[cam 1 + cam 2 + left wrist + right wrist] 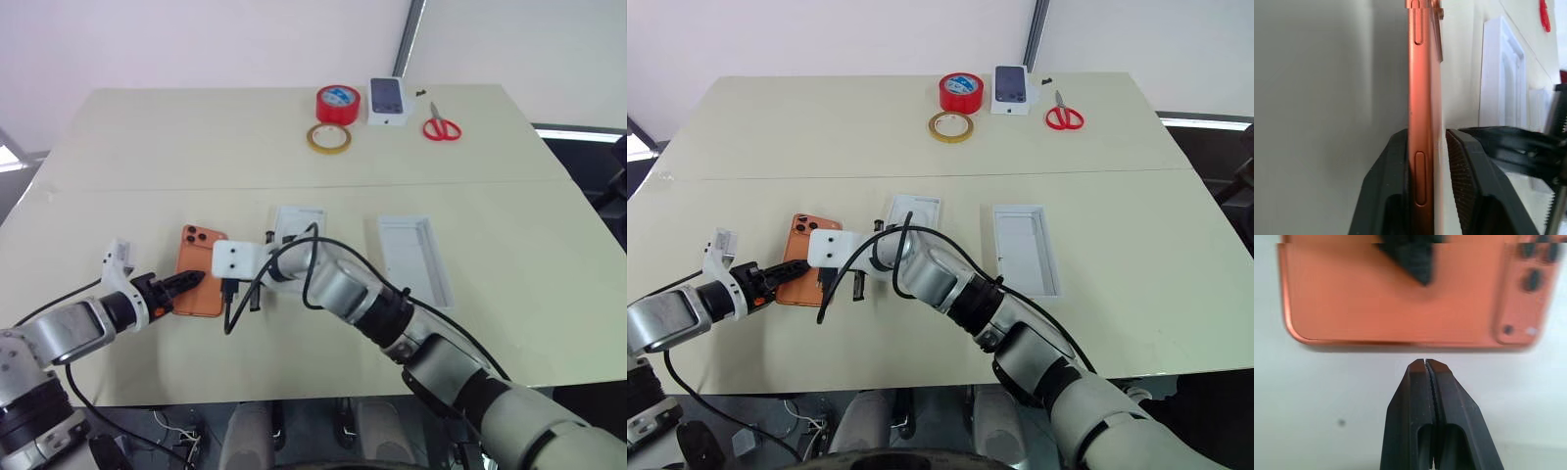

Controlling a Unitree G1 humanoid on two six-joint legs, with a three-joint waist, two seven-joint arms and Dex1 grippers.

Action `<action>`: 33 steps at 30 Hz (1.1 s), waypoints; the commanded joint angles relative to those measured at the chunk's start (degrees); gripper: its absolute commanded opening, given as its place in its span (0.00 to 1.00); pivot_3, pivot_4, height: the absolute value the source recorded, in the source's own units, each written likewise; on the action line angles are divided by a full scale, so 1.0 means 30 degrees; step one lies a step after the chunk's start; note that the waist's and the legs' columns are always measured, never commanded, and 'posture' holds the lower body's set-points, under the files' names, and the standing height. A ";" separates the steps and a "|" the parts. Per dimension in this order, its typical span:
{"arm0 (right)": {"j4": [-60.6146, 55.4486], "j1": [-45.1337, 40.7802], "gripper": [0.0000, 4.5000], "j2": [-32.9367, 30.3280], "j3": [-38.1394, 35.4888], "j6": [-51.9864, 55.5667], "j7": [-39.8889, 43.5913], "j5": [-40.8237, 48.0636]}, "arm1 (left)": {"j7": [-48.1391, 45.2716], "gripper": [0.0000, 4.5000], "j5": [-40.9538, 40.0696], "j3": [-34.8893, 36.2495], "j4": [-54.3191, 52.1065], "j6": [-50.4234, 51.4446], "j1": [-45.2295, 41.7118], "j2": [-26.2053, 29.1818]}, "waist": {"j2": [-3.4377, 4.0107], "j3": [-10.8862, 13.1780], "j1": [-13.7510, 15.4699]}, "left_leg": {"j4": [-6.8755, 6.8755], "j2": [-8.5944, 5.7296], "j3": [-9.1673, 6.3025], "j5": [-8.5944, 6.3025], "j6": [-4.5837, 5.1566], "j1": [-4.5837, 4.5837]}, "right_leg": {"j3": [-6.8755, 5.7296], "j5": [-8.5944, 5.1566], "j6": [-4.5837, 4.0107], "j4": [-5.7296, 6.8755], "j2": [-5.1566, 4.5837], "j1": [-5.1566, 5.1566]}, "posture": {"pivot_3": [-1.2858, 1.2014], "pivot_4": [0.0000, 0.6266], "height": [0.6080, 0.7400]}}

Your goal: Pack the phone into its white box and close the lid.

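The orange phone [201, 257] lies back up on the cream table [118, 225], camera cluster at its far corner. My left gripper [191, 282] reaches in from the near left and is shut on the phone's left long edge. In the left wrist view one finger [1391, 186] is on the phone's screen side [1422, 73] and the other pad [1464, 171] sits against its back. My right gripper [1425, 363] is shut and empty, with its tips just off the phone's long right edge. The white box [299, 223] lies partly behind my right arm. The lid [416, 257] lies further right, inner face up.
At the table's far side stand a red tape roll [338, 103], a yellowish tape ring [328, 138], a small white box with a dark phone picture [388, 101] and red scissors [442, 127]. The table's front edge runs well clear of both grippers.
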 commanded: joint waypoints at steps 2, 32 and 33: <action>-0.2802 -0.0069 0.00 -0.0614 -0.1259 0.0824 0.0580 0.0629 | 0.1132 0.26 -0.2518 -0.0264 0.0017 -0.1617 0.0697 0.0293 | 0.0000 0.0001 -0.0001 | -0.0004 0.0000 0.0001 0.0000 -0.0001 0.0001 | 0.0003 -0.0001 -0.0002 -0.0001 -0.0004 -0.0005 | 0.52 0.24 1.00; -1.0395 0.8513 0.00 -1.1361 -1.2211 0.2403 0.3145 0.9202 | 0.3859 0.02 -0.6433 -1.1918 0.0780 -0.9745 -0.4020 -0.0467 | -0.0019 0.0027 0.0658 | 0.0044 0.0000 0.0041 0.0036 0.0111 -0.0067 | -0.0049 0.0031 -0.0054 -0.0280 0.0144 0.0194 | 0.52 0.24 1.00; -1.0482 0.8864 0.00 -1.1638 -1.2422 0.2400 0.3108 0.9332 | 0.3694 0.02 -0.6215 -1.2032 0.1051 -0.9665 -0.4174 -0.0578 | -0.0028 0.0032 0.0629 | 0.0060 0.0000 0.0040 0.0035 0.0114 -0.0053 | -0.0050 0.0029 -0.0051 -0.0281 0.0153 0.0215 | 0.52 0.24 1.00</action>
